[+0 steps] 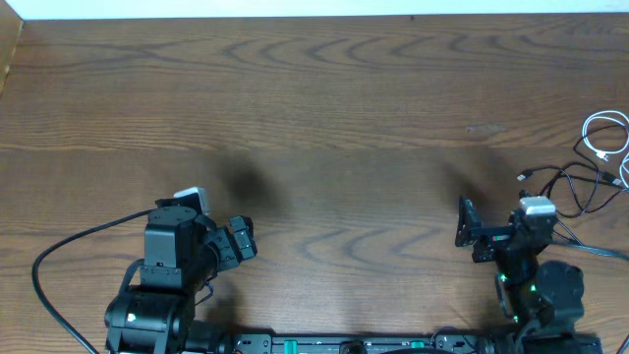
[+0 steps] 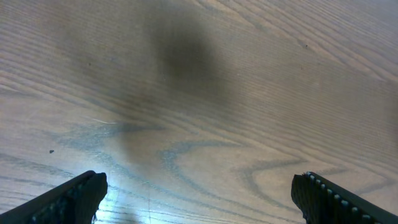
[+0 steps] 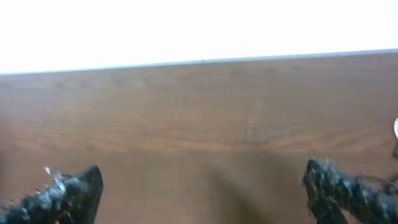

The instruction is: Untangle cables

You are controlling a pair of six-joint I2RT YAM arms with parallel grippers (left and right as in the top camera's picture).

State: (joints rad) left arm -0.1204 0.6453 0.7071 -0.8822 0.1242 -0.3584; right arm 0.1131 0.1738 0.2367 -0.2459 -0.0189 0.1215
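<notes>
Right pincer (image 1: 472, 231) open; black cable (image 1: 552, 174) looped, white cable (image 1: 587, 130) coiled.

White cable (image 1: 591, 125), black cable (image 1: 564, 175), woodgrain table (image 1: 314, 108)

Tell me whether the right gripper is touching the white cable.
Apart. Overhead shows the right gripper over bare table, the white cable well away at its edge.

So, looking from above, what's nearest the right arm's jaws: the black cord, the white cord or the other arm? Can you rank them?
1. black cord: just ahead of those jaws and a little to their right.
2. white cord: beyond the black one, farther forward and to the right.
3. left arm: farthest, way over on the opposite side.
</notes>
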